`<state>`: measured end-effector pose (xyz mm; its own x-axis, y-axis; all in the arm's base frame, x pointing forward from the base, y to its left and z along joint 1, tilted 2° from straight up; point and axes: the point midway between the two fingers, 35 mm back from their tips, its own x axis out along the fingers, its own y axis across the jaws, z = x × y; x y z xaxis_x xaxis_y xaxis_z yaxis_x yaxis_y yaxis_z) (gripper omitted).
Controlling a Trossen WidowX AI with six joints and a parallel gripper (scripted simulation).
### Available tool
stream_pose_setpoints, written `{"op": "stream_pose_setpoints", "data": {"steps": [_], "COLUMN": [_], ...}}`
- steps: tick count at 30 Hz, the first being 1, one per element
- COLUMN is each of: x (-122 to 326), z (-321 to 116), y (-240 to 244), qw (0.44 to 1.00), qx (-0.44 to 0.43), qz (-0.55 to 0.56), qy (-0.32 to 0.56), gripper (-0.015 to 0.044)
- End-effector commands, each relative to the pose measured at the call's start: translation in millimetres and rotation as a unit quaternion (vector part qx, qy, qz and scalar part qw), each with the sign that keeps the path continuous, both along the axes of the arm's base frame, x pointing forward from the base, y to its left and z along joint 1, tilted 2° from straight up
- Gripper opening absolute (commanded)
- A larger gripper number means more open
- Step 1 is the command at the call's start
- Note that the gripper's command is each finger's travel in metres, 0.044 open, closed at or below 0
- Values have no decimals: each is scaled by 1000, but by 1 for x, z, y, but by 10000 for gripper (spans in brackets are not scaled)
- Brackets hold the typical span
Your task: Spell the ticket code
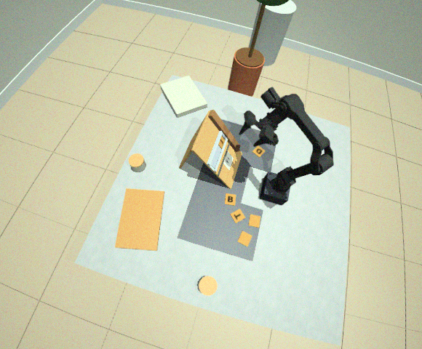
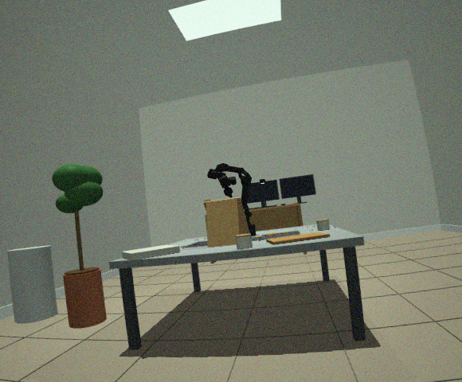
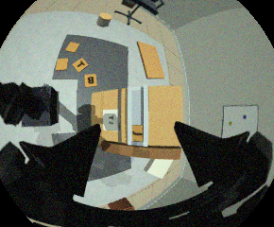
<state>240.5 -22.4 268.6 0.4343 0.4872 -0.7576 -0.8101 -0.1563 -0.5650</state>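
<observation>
Hovering beside the slanted board [image 1: 204, 140] [image 2: 223, 222] [image 3: 164, 115], 1 claw [image 1: 254, 131] [image 2: 228, 193] [image 3: 139, 127] is spreading wide, gripping nothing; 1 D tile [image 1: 258, 151] is lying near it on the tabletop [image 1: 301, 243] [image 2: 239, 255] [image 3: 28, 43].

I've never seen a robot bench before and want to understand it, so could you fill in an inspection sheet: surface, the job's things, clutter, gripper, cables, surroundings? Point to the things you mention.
Surface: pale tabletop [image 1: 301, 262] [image 2: 174, 257] with grey patches.
Job's things: sloped board [image 1: 200, 140] [image 3: 165, 113] with a tile [image 1: 221, 141] [image 3: 137, 130] in its rail; loose tiles B [image 1: 230, 199] [image 3: 91, 80], T [image 1: 237, 216] [image 3: 80, 64] and another lettered one [image 1: 258, 151]; two without visible letters [image 1: 254, 220] [image 3: 61, 64]. Ticket [image 1: 228, 161] [image 3: 110, 120] unreadable.
Clutter: orange panel [image 1: 140, 219] [image 2: 297, 238] [image 3: 151, 61], white slab [image 1: 183, 95] [image 2: 150, 251], two round containers [image 1: 137, 161] [image 2: 244, 241].
Gripper [image 1: 249, 138] [image 3: 139, 127]: open, empty.
Cables: nothing seen.
Surroundings: potted plant [image 1: 246, 76] [image 2: 84, 298], monitors [image 2: 297, 186], tiled floor [image 1: 376, 262] [image 2: 420, 296].
</observation>
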Motion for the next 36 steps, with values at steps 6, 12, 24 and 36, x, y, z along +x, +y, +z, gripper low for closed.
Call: {"op": "stream_pose_setpoints", "data": {"steps": [6, 12, 24, 36], "x": [15, 12, -40, -109], "z": [-47, -99, -192, -254], "y": [45, 101, 195, 241], "qw": [990, 965, 902, 855], "qx": [22, -6, -94, -110], "qz": [-39, -89, -245, -392], "qy": [130, 246, 342, 322], "gripper": [340, 340, 340, 340]}}
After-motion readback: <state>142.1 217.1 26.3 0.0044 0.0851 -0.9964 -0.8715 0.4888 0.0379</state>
